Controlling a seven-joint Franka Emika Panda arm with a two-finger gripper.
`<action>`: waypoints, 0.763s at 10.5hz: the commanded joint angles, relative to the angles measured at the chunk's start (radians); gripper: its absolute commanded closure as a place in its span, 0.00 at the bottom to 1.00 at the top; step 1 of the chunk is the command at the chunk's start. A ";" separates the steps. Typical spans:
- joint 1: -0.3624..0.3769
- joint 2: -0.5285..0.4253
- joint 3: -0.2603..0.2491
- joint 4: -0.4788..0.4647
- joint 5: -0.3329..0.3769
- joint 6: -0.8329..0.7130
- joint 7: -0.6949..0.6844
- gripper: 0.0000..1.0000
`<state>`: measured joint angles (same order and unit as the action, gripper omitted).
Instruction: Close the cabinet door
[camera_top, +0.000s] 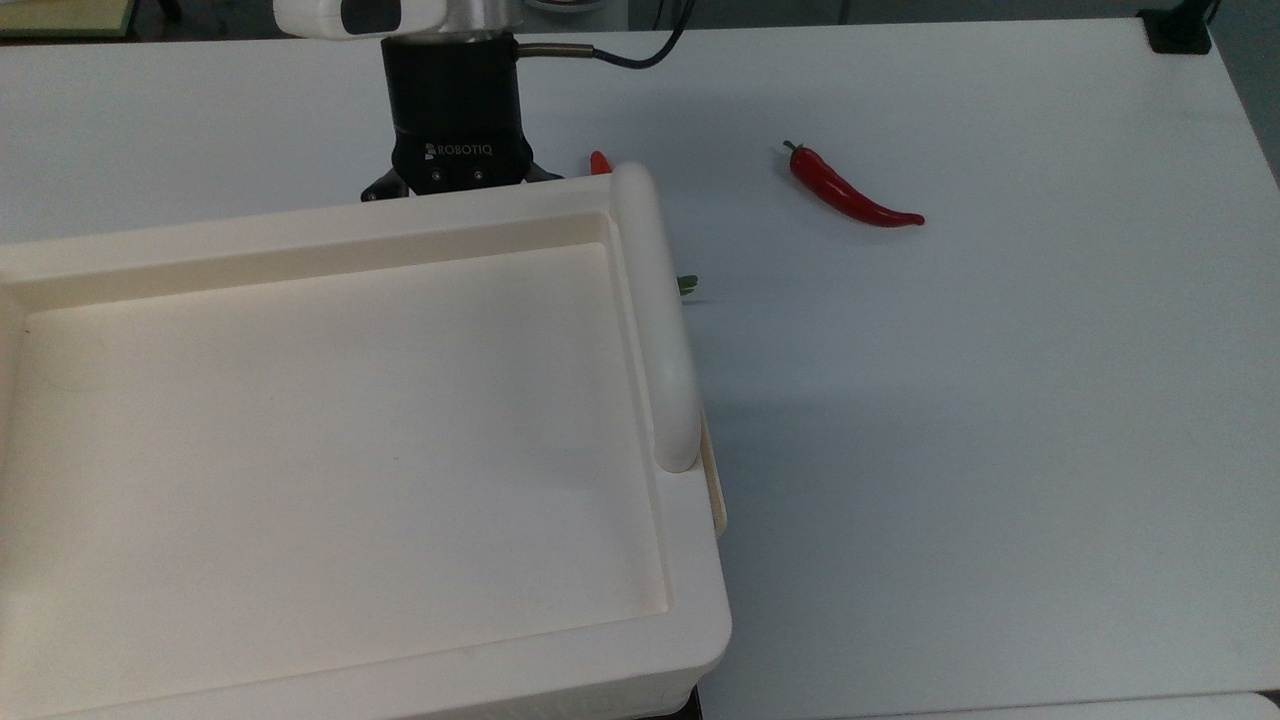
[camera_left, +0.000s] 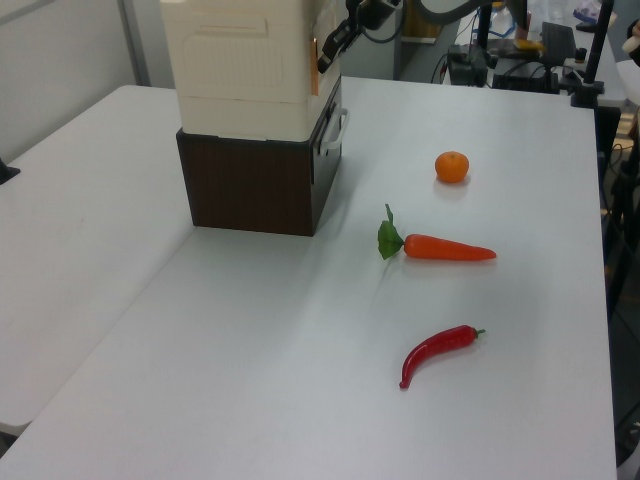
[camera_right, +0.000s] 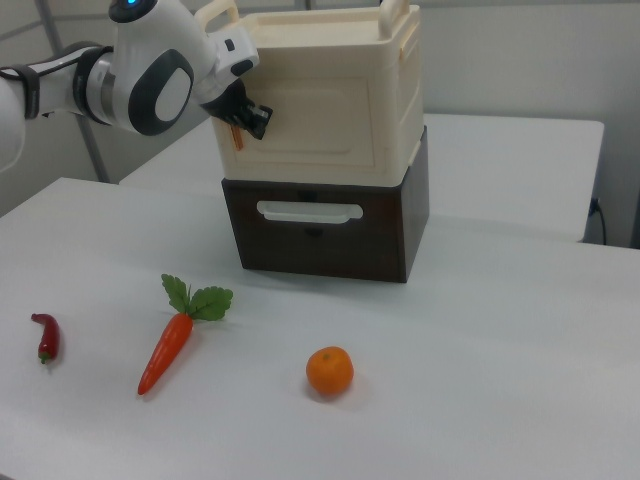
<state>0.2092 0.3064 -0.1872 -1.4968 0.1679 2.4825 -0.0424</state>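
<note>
The cream cabinet (camera_right: 400, 90) stands on a dark brown box; the top view looks down on its recessed top (camera_top: 330, 400). The cabinet door (camera_right: 315, 110) lies almost flush with the front, with a thin orange sliver at its free edge (camera_left: 313, 50). My gripper (camera_right: 252, 118) presses against that free edge at the right view's left, its fingers shut and nothing held. In the top view its black housing (camera_top: 455, 150) sits just behind the cabinet's far rim, which hides the fingertips. In the left view the gripper (camera_left: 332, 42) touches the door's outer face.
The dark brown drawer box (camera_right: 320, 235) carries the cabinet. On the white table lie a carrot (camera_right: 170, 345), an orange (camera_right: 330, 371) and a red chili (camera_top: 850, 190). Open table stretches across the top view's right. Stands and cables crowd the left view's far right.
</note>
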 joint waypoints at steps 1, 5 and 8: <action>0.016 0.008 -0.009 0.024 -0.033 0.004 0.023 0.99; -0.023 -0.068 -0.012 0.012 -0.073 -0.435 0.026 0.97; -0.072 -0.133 -0.008 0.010 -0.107 -0.733 0.044 0.81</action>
<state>0.1629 0.2409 -0.1971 -1.4676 0.0861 1.9199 -0.0309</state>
